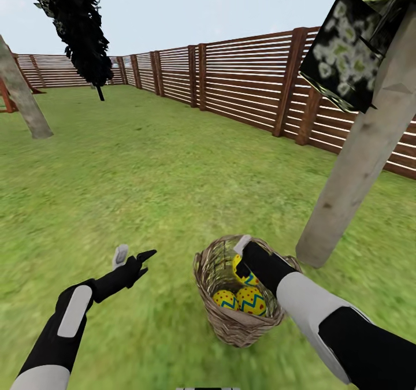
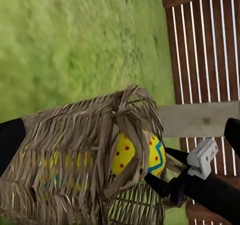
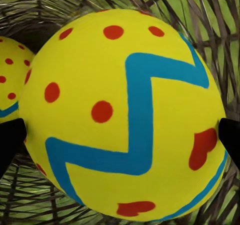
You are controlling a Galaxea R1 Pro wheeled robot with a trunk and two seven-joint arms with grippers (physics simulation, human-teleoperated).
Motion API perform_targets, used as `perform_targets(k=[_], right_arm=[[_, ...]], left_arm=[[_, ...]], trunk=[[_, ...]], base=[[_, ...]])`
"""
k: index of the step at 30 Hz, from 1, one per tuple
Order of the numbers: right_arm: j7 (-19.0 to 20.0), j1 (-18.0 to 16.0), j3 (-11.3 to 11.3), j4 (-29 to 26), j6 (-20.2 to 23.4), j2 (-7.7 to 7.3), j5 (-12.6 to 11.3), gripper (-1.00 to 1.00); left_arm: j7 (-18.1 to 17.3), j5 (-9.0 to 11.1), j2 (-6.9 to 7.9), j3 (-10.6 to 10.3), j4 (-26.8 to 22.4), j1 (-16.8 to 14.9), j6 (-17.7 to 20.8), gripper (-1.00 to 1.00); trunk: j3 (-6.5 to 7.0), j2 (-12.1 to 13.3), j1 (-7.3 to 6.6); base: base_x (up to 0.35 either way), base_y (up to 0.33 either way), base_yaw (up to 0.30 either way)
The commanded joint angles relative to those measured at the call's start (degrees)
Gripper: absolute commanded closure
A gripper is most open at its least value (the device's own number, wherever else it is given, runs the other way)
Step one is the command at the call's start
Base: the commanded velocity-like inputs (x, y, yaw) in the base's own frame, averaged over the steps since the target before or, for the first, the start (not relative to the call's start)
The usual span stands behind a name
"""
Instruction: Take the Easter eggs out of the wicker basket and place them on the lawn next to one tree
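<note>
right claw [image 1: 245,268] tips hidden by egg [image 1: 242,267], tree [image 1: 361,164] crown cropped

Brown horizontal-slat fence [image 1: 242,84] under pale, hazy sky [image 1: 190,8]. Dark conifer-like tree [image 1: 75,26] at far left. Even daylight throughout.

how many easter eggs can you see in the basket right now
3, all inside the wicker basket: one egg up high between the right end effector fingers, one low on the left, one low beside it. None lie on the lawn.
</note>
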Motion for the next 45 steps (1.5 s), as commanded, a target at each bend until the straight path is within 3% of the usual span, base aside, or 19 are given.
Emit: perform_targets(k=[1,7,10,13,22,27,31,35,39,45], right_arm=[[0.5,0.0,0.2,-0.1,0.5,-0.04,0.6,1.0],[0.5,0.0,0.2,0.0,0.6,-0.03,0.5,1.0],[1.8,0.0,0.2,0.0,0.6,-0.05,0.4,1.0],[4.3,0.0,0.2,0.2,1.4,-0.12,0.4,1.0],[4.7,0.0,0.2,-0.1,1.9,0.04,0.3,1.0],[14.7,0.0,0.2,-3.4,8.7,-0.21,0.8,1.0],[16.0,0.0,0.2,-4.9,10.4,-0.74,0.8,1.0],[16.2,0.0,0.3,-11.5,15.1,-3.14,0.8,1.0],[25.3,0.0,0.3,-14.0,16.3,-6.01,1.1,1.0],[27.4,0.0,0.3,-17.4,16.4,-7.25,0.9,1.0]], left_arm=[[-0.3,-0.1,0.03,0.2,0.0,0.0,0.3,-1.0],[-0.3,-0.2,0.06,0.3,0.1,0.0,0.2,-1.0],[0.1,-0.6,0.08,0.1,0.0,-0.1,0.1,-1.0],[0.3,-0.8,0.45,0.0,0.0,-0.1,0.2,-1.0],[0.4,-0.9,0.61,0.0,0.0,-0.1,0.2,-1.0],[0.4,-0.9,0.79,0.1,0.1,-0.1,0.2,-1.0],[0.4,-0.9,0.85,0.2,0.1,-0.1,0.2,-1.0],[0.5,-0.9,0.93,0.2,0.1,-0.1,0.2,-1.0],[0.6,-0.9,0.94,0.3,0.7,-0.2,0.1,-1.0],[0.7,-0.9,2.07,0.3,2.1,-0.3,0.1,-1.0]], trunk=[[-0.05,0.0,-0.01],[-0.05,0.0,-0.01],[0.62,0.0,-0.09],[1.15,1.2,-0.75],[2.77,4.8,-2.72],[3.67,6.8,-3.82],[4.39,8.4,-4.7],[5.1,10.0,-5.58],[5.82,11.6,-6.46],[6.9,14.1,-7.78]], base=[[0.0,0.0,0.0],[0.0,0.0,0.0],[0.0,0.0,0.0],[0.0,0.0,0.0],[0.0,0.0,0.0],[0.0,0.0,0.0],[0.0,0.0,0.0],[0.0,0.0,0.0],[0.0,0.0,0.0],[0.0,0.0,0.0]])
